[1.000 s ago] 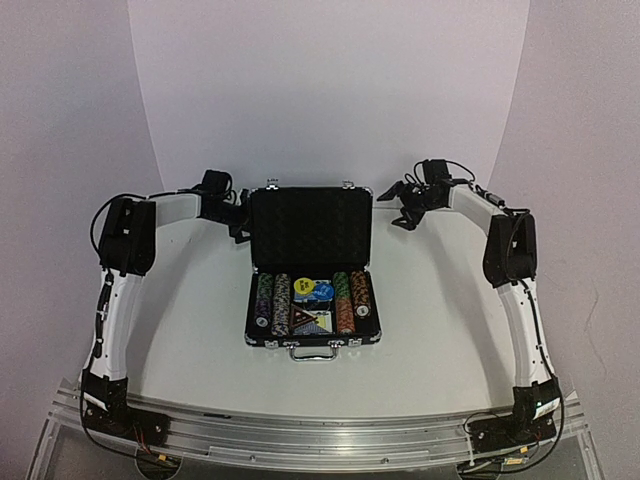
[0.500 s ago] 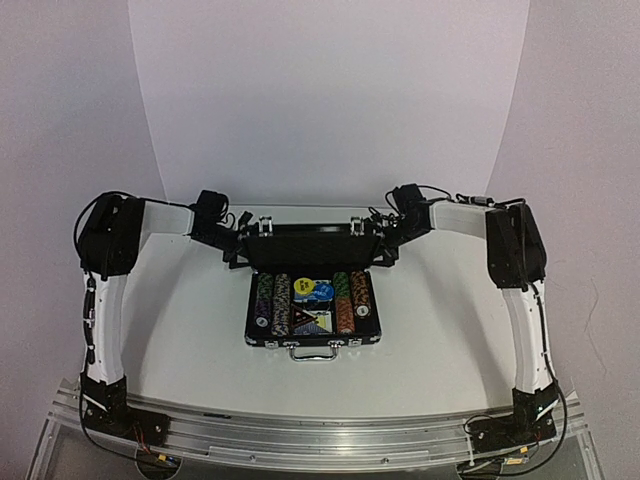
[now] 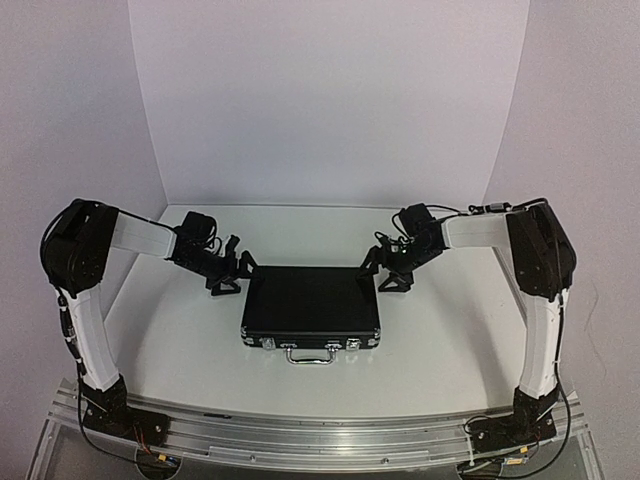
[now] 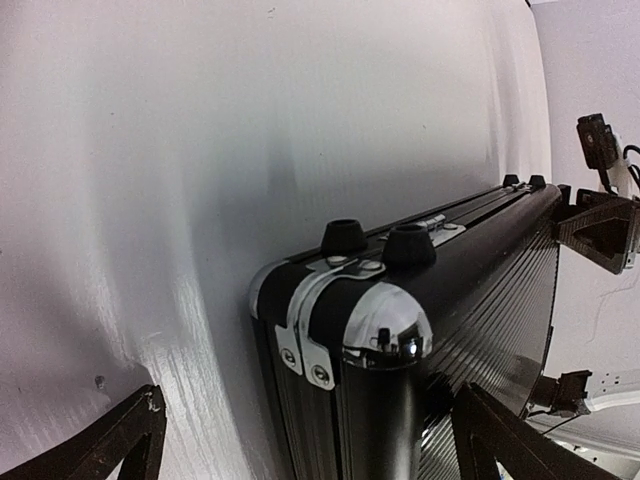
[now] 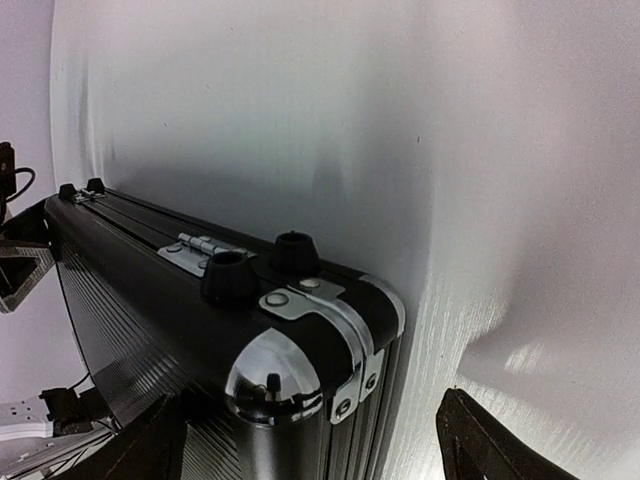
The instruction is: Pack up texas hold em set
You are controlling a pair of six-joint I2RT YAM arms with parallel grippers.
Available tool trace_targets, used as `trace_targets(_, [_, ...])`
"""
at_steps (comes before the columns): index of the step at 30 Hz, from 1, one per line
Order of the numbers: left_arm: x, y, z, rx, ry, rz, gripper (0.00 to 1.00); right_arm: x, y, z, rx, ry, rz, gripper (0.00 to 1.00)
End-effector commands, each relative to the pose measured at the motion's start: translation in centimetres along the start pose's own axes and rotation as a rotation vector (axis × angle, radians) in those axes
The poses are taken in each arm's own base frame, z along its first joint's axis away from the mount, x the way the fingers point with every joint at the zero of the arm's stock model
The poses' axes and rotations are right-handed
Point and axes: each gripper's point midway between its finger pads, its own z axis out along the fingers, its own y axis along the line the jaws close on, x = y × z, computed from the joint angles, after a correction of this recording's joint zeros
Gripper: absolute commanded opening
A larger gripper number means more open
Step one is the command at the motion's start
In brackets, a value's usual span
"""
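The black briefcase (image 3: 312, 305) with silver edges lies flat on the table with its lid down, handle (image 3: 312, 354) towards the arms. The chips, card decks, discs and button are hidden inside. My left gripper (image 3: 232, 268) is open at the case's back left corner; in the left wrist view the chrome corner (image 4: 385, 320) sits between its spread fingers (image 4: 110, 440). My right gripper (image 3: 385, 268) is open at the back right corner; the right wrist view shows that corner (image 5: 275, 375) between its fingers (image 5: 490, 440). Neither grips anything.
The white table (image 3: 180, 330) meets a white backdrop behind the case. Rubber feet (image 4: 408, 243) and a hinge (image 5: 195, 248) stick out of the case's back edge. An aluminium rail (image 3: 320, 430) runs along the near edge.
The upright lid has come down and the case is now shut, hiding the chips and cards. Both grippers moved forward and down with it, from the lid's top corners to the back corners.
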Motion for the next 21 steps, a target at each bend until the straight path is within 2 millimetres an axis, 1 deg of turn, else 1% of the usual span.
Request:
trace_targets(1, [-1.4,-1.6,-2.1,-0.027,-0.091,0.035,1.00,0.4,0.9,-2.1,0.058,-0.041,-0.020,0.85])
trace_targets(4, [-2.0,-2.9,-3.9,-0.048,-0.140,0.038,1.00,0.4,1.9,-4.0,0.066,-0.091,-0.028,0.86])
trace_targets(5, [-1.9,-3.1,-4.6,-0.070,-0.157,0.036,1.00,0.7,1.8,-4.3,0.079,-0.100,-0.029,0.86])
trace_targets(7, [-1.4,-3.4,-5.8,-0.134,-0.186,0.026,1.00,1.7,2.5,-5.6,0.099,-0.128,-0.058,0.86])
trace_targets(9, [-0.3,-4.1,-7.1,-0.182,-0.212,0.025,1.00,3.4,3.1,-6.5,0.108,-0.132,-0.087,0.84])
trace_targets(10, [0.5,-4.6,-7.8,-0.188,-0.222,0.022,1.00,4.4,3.1,-6.7,0.114,-0.124,-0.094,0.83])
trace_targets(13, [3.5,-5.1,-9.3,-0.199,-0.225,-0.023,1.00,7.8,4.0,-7.4,0.142,-0.086,-0.135,0.80])
trace_targets(15, [6.2,-5.0,-9.8,-0.215,-0.207,-0.053,1.00,10.3,4.3,-7.3,0.179,-0.049,-0.178,0.79])
trace_targets(18, [9.5,-4.9,-9.9,-0.236,-0.178,-0.077,1.00,13.3,3.7,-7.1,0.240,0.011,-0.185,0.79])
trace_targets(21, [11.9,-4.9,-9.6,-0.245,-0.153,-0.097,1.00,15.6,3.6,-6.6,0.258,0.044,-0.162,0.79])
